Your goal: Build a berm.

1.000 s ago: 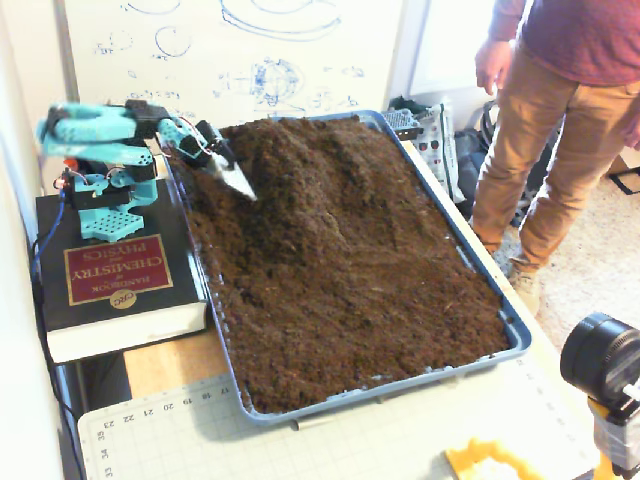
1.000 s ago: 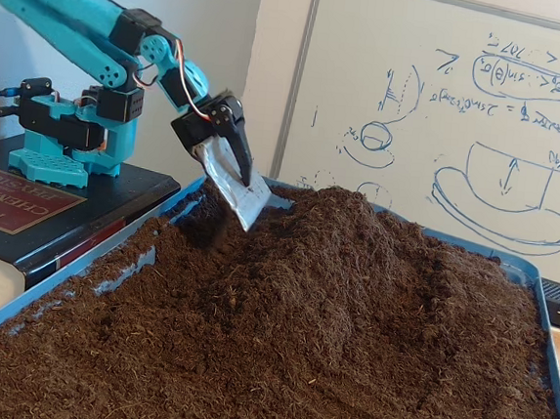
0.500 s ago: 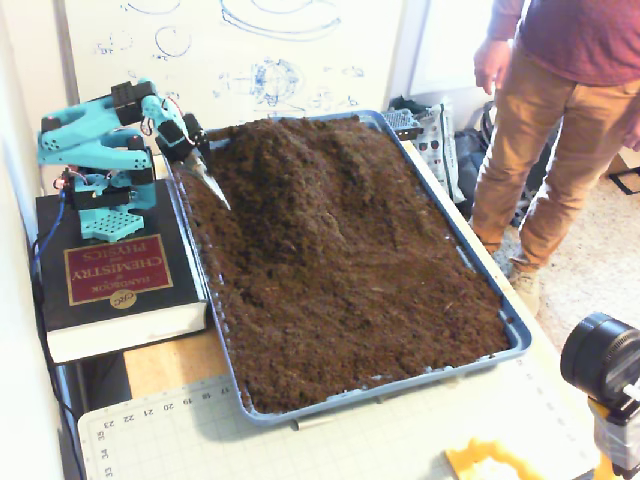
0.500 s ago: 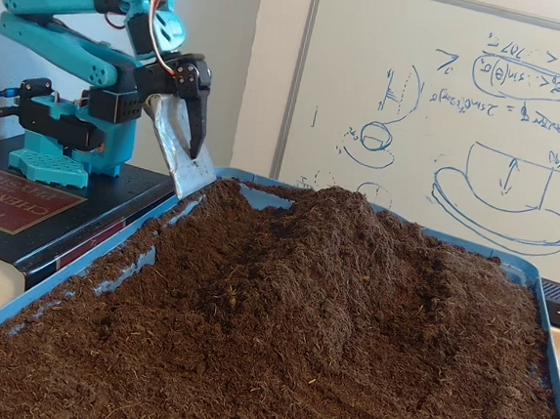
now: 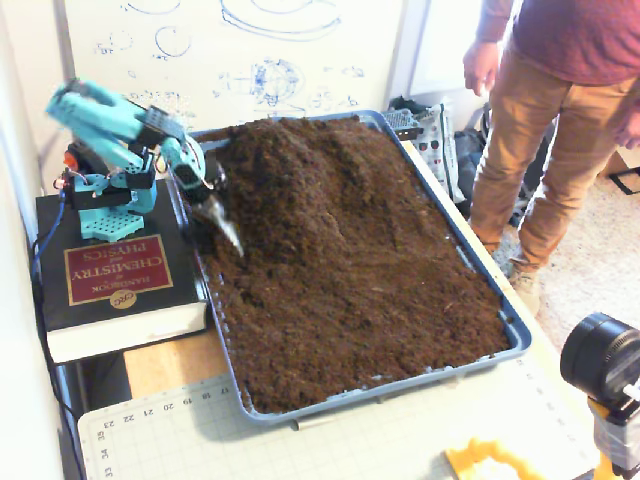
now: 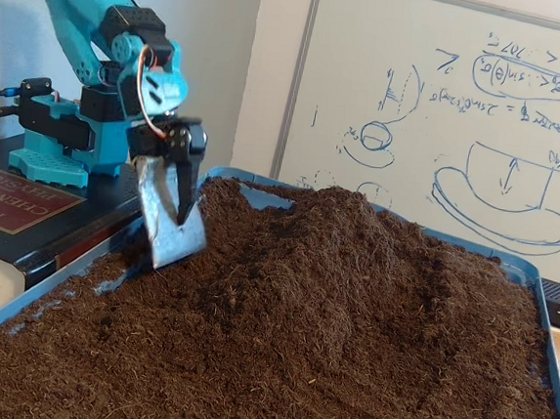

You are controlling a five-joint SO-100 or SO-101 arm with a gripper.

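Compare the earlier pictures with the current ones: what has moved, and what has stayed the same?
The gripper, shut on its flat metal blade, first pulled back and up toward the arm's base, then swung down. The blade now points down at the soil by the tray's near-arm edge. The mound, the book and the whiteboard look unchanged; the person barely shifted.

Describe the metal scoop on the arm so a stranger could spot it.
Find the blue tray of dark soil, then the teal arm on the book. The flat silvery blade hanging from its black fingers is the only shiny thing there.
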